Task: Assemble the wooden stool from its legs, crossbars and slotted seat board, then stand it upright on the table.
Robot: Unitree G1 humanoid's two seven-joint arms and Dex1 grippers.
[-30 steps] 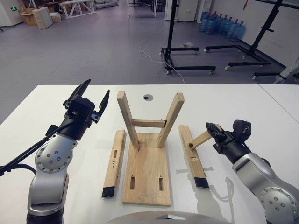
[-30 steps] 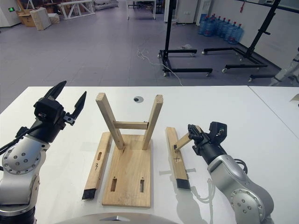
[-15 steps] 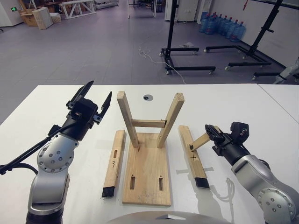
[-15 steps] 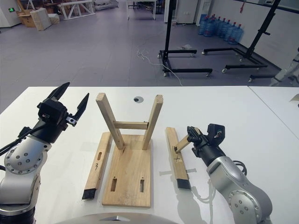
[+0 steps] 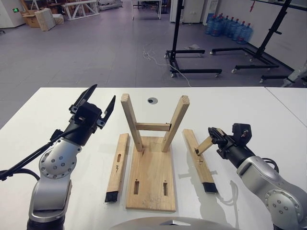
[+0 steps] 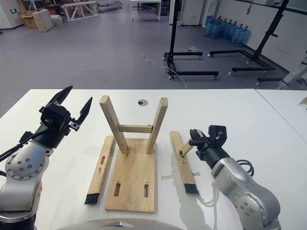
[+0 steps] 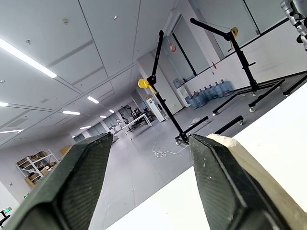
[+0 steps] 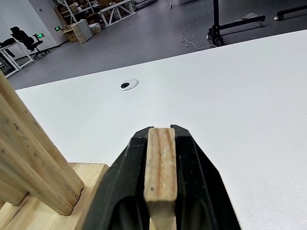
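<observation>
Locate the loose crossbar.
Head views, right side: the crossbar is clamped in the right gripper, its lower end on the leg beside the seat board.

- From the head we look forward and down on the white table [image 5: 57, 105]; both eye views share nearly the same scene, seat board [image 5: 152, 177] included.
- The left wrist view sits just behind the left gripper [image 7: 151, 141] and faces up to the ceiling [image 7: 96, 28].
- The right wrist view looks low over the table, very near the crossbar [image 8: 159, 172]; the table's round hole [image 8: 129, 85] appears in the eye views too.
</observation>
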